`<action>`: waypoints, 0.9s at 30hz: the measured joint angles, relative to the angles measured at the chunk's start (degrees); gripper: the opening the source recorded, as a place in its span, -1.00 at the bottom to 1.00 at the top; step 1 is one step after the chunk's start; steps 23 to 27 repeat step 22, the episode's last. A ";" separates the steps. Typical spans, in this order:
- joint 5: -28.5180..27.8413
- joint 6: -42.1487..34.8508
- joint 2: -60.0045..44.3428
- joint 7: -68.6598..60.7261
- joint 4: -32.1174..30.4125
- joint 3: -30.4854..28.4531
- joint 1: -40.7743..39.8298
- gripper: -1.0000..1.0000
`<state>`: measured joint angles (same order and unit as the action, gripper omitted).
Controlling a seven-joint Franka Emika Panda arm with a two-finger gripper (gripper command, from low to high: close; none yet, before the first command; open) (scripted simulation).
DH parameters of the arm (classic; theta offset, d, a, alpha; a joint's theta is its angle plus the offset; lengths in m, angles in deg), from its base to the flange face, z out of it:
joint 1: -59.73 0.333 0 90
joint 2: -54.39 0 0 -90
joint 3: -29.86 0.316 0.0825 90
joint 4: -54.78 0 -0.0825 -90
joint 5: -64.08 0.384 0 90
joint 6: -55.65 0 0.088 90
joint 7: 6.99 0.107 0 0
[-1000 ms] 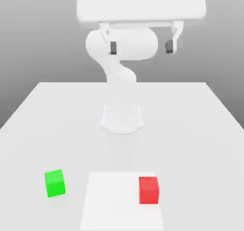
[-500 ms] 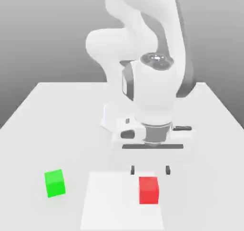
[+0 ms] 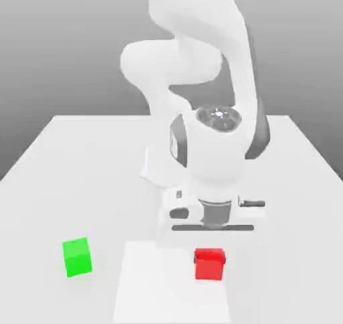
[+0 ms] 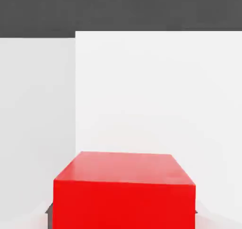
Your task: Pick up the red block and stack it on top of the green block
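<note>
Two flat sides of the rigid-looking red cube (image 3: 209,268), on the white surface (image 3: 40,209), are clamped by the hand (image 3: 210,258); probably light, best gripped squarely there.

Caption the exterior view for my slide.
The tool grips the red block, with the green block at the exterior view's left.

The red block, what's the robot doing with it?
The robot's gripper has come down over the red block and has a finger against each of two opposite sides, so it is gripping it. The block is at the white patch. The green block sits apart from it, on the table toward the exterior view's left. Red is not on top of green yet.
</note>
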<state>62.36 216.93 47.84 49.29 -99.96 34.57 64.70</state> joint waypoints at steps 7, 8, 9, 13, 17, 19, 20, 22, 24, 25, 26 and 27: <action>0.90 -5.80 6.26 3.04 -0.41 -5.65 -13.54 -1.00; 0.91 -6.38 6.82 3.73 -0.39 -7.09 -15.29 -1.00; 0.87 -6.94 7.37 4.43 -0.38 -8.29 -17.31 -1.00; 0.92 -8.62 8.99 6.98 -0.30 -12.25 -25.17 -1.00; 3.08 -2.70 2.72 5.95 0.01 -11.14 -26.62 -1.00; 4.35 1.01 -1.20 5.07 0.18 -10.42 -26.94 1.00; 4.35 1.01 -1.20 5.07 0.18 -10.42 -26.95 1.00; 4.35 1.01 -1.20 5.07 0.18 -10.42 -26.95 1.00; 4.35 1.01 -1.20 5.07 0.18 -10.42 -26.95 1.00; 4.35 1.01 -1.20 5.07 0.18 -10.42 -26.95 1.00; 4.35 1.01 -1.20 5.07 0.18 -10.42 -26.95 1.00; 4.35 1.01 -1.20 5.07 0.18 -10.42 -26.95 1.00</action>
